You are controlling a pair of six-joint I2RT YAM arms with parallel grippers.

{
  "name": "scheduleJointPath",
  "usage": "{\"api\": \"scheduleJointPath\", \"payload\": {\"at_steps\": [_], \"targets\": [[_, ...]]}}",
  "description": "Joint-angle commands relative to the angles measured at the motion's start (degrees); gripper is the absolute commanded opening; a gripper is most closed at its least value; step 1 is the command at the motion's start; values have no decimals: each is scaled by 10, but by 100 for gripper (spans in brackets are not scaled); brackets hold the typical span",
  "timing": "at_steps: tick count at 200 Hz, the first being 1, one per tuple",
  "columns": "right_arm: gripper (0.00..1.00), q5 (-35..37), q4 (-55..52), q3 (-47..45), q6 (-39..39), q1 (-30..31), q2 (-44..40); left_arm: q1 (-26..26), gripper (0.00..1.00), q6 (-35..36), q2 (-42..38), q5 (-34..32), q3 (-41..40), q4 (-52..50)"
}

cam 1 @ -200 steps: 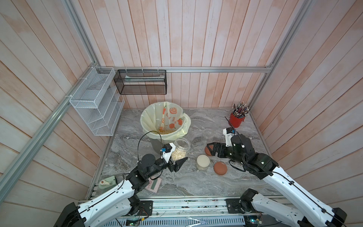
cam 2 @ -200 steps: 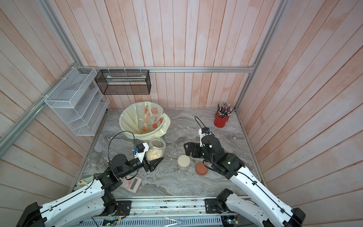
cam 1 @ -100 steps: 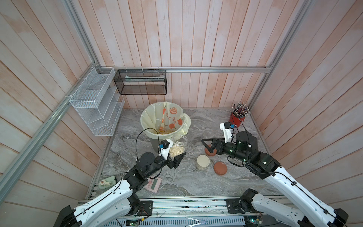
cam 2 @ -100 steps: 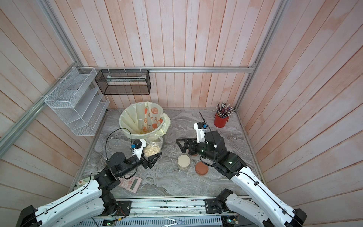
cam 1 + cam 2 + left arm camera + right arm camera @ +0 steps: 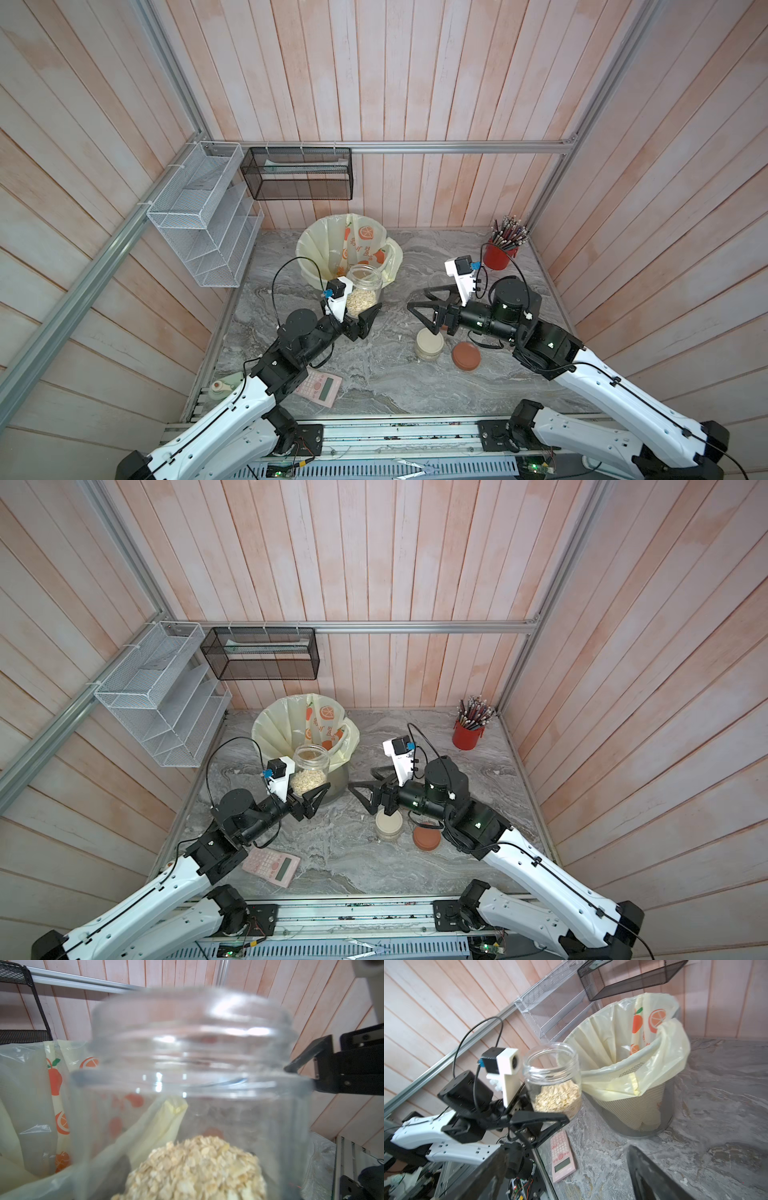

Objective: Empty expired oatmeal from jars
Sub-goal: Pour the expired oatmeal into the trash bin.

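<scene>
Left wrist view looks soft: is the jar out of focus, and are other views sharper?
Left wrist view: the jar fills the frame, its rim blurred with white glare streaks; the oatmeal reads sharper. Right wrist view: jar fairly crisp. Both top views: sharp, evenly lit.

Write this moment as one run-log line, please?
left gripper: shut on open jar of oatmeal, raised beside bin | right gripper: open, empty | cream-lidded jar: on table

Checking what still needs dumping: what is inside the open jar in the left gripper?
Pale oatmeal fills roughly the lower half of the lidless jar; above it the glass is empty. The left gripper covers part of the jar's base, so its bottom is hidden.
</scene>
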Motion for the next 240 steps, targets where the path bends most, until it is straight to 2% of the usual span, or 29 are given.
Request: {"api": "scheduleJointPath", "payload": {"at_steps": [1,59,122,174,240], "targets": [[93,13,59,8,-55,22,10,22,4,27,2,24,56,25],[93,27,120,60,-92,34,96,69,4,46,25,88,121,-15],[93,30,149,137,-101,34,185,92,4,59,39,105,137,-17],[93,23,145,208,-110,33,257,148,4,59,64,161,164,-4],[93,2,120,314,-96,28,357,179,4,65,98,197,180,12]]}}
